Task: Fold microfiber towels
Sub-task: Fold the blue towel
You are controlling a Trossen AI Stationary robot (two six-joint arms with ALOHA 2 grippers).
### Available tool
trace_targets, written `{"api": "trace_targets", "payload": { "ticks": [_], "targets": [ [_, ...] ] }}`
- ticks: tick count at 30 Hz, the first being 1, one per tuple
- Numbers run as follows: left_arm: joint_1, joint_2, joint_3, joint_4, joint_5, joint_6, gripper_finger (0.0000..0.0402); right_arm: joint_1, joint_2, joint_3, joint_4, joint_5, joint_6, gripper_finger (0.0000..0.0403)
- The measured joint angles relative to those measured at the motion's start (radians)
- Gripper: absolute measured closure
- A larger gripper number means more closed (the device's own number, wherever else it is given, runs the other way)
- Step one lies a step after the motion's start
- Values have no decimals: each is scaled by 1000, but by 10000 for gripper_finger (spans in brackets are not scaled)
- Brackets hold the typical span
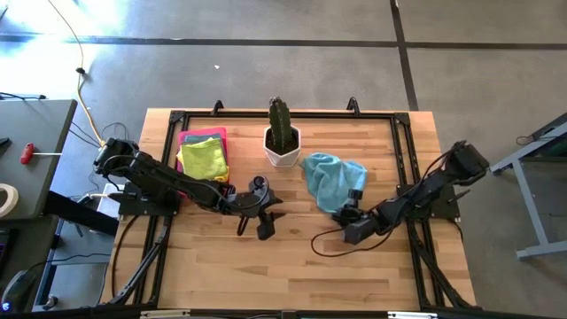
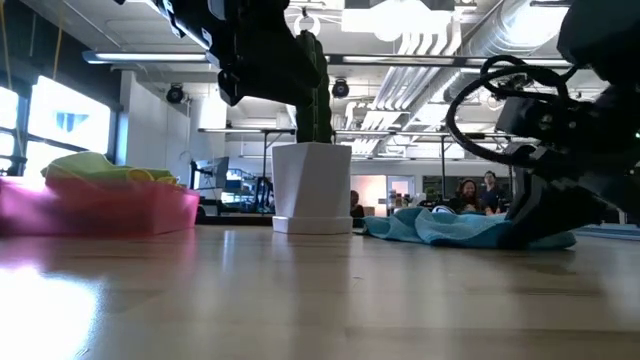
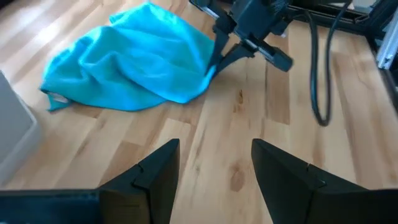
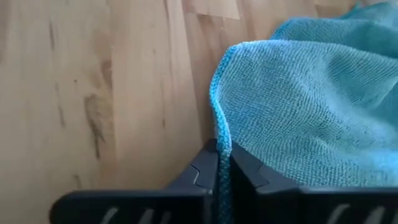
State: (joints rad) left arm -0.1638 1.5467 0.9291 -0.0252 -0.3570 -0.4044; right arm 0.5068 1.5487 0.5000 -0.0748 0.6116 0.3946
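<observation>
Wooden slatted worktop (image 1: 292, 266) carries a white pot w/ green cactus (image 1: 282, 146) as landmark. Crumpled light blue microfiber towel (image 1: 332, 180) lies just right of pot. Right gripper (image 4: 224, 168) clenched on towel's hem. Left gripper (image 1: 257, 226) hangs in front of pot, fingers apart, nothing held.
</observation>
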Motion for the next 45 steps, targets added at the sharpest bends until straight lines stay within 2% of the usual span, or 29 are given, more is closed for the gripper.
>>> {"api": "trace_targets", "payload": {
  "ticks": [5,8,12,15,20,22,26,30,35,39,45],
  "targets": [
    [0,10,0,19,-21,176,213,-4,-47,104,-101,-55,83,398],
    [0,21,-2,44,-21,304,213,-19,-70,218,-242,-99,166,398],
    [0,62,-4,125,-22,390,213,-37,-85,381,-408,-132,273,401],
    [0,109,1,266,-22,460,213,-42,-84,488,-504,-137,304,402],
    [0,215,-1,545,-23,552,213,-42,-83,593,-556,-117,309,402],
    [0,262,1,667,-23,565,213,-42,-83,619,-563,-86,315,402],
    [-8,317,10,792,-32,574,213,-50,-83,634,-575,-48,316,402],
    [-14,314,31,783,-55,574,213,-75,-83,632,-582,-51,322,402],
    [-7,315,31,785,-184,574,213,-92,-83,632,-561,-63,305,403],
    [5,315,30,760,-240,565,213,-105,-83,632,-564,-65,305,403],
    [13,315,30,725,-261,540,213,-135,-83,632,-546,-65,287,403]
  ]
}}
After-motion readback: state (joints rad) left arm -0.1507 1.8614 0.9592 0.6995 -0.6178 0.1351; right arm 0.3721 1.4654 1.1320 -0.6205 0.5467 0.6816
